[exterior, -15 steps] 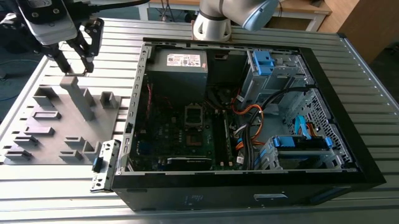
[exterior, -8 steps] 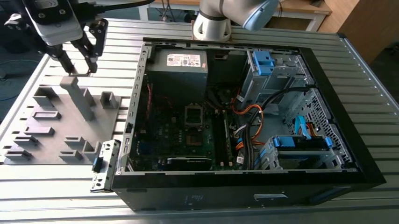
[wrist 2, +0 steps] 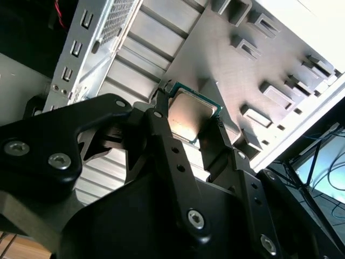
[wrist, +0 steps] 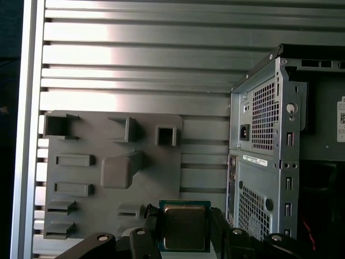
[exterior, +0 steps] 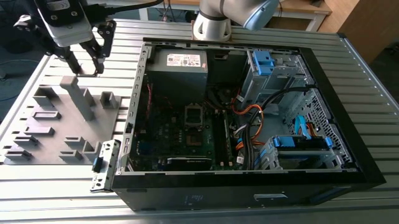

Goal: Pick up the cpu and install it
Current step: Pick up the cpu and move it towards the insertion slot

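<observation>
Item: cpu point(wrist: 185, 226), thin square chip, clamped by opposite edges in the gripper point(exterior: 87, 69), near the twelve-o'clock edge of the grey tray point(exterior: 106, 123) in the exterior view; what appears to be the motherboard socket point(exterior: 194, 115), inside the open computer case point(exterior: 349, 140), lies at roughly four o'clock from it.

Exterior view looks down on the case point(exterior: 218, 198); both wrist views (close behind the end effector point(wrist: 185, 217)) share the tray point(wrist: 167, 178).

Lab: slotted aluminium table point(exterior: 369, 79), open PC case point(exterior: 218, 198).
</observation>
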Tool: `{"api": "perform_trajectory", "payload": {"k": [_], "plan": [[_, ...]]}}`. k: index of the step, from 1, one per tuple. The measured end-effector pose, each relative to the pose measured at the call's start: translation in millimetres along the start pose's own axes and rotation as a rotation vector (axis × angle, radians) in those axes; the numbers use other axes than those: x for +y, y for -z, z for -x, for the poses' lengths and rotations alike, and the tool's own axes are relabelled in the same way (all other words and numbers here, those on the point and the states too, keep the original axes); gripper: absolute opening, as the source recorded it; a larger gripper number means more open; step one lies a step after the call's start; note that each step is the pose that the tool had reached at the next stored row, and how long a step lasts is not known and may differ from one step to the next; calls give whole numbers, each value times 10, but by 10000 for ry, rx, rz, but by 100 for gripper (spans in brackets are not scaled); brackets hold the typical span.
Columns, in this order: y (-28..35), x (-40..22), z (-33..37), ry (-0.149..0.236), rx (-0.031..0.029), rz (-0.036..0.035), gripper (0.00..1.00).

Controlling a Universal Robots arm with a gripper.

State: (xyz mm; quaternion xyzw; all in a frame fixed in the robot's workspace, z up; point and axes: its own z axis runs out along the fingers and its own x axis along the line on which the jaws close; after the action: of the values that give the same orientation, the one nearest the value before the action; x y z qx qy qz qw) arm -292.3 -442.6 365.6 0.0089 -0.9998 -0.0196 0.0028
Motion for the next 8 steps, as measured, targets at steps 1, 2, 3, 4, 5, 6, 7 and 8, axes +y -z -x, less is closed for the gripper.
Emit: {"api": "perform_trajectory", "payload": {"k": [1,2,3,4,5,6,7,8], "plan": [[0,-2,13,0,0,4,47],[0,-5,28,0,0,8,47],[-1,-7,44,-1,0,14,47],[-2,-9,57,0,-1,19,47],[-2,-11,70,0,0,22,47],[-2,-12,84,0,-1,25,47],[-3,-14,99,0,-1,27,47],[-3,-15,115,0,-1,29,47]]}}
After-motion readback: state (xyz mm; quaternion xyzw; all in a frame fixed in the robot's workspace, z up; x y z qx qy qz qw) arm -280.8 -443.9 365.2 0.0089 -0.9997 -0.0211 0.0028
